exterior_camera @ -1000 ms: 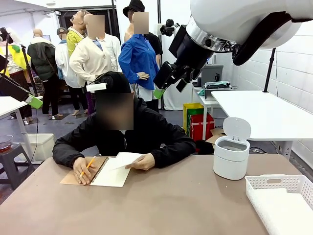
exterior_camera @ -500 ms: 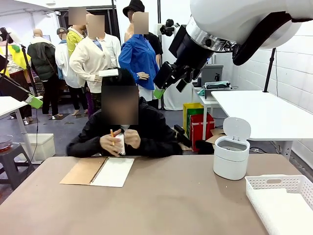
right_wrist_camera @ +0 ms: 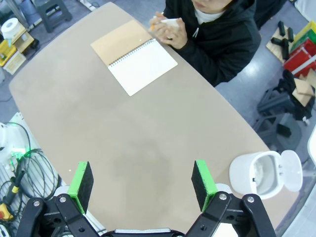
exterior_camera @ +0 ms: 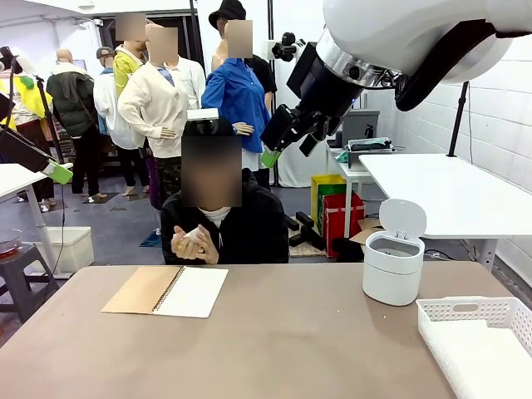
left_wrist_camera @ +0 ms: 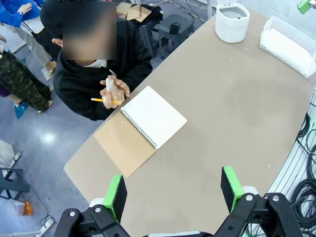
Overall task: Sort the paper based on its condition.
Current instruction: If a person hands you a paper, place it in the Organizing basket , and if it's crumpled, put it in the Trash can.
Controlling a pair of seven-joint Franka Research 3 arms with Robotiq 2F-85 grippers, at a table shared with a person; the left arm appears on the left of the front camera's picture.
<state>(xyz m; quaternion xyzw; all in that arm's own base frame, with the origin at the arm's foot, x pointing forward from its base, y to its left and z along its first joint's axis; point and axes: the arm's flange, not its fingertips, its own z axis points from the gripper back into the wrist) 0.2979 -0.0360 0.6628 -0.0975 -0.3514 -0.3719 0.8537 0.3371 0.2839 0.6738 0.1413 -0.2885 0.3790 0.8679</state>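
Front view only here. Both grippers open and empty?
Observer: The left wrist view has the left gripper open, nothing between its pads, up over the table.
Operator: Right one?
Observer: The right gripper is open too and empty, pads wide apart over the tabletop.
Operator: Anything besides paper in the person's hands?
Observer: Yes, a yellow pencil, held along with the small white paper wad.
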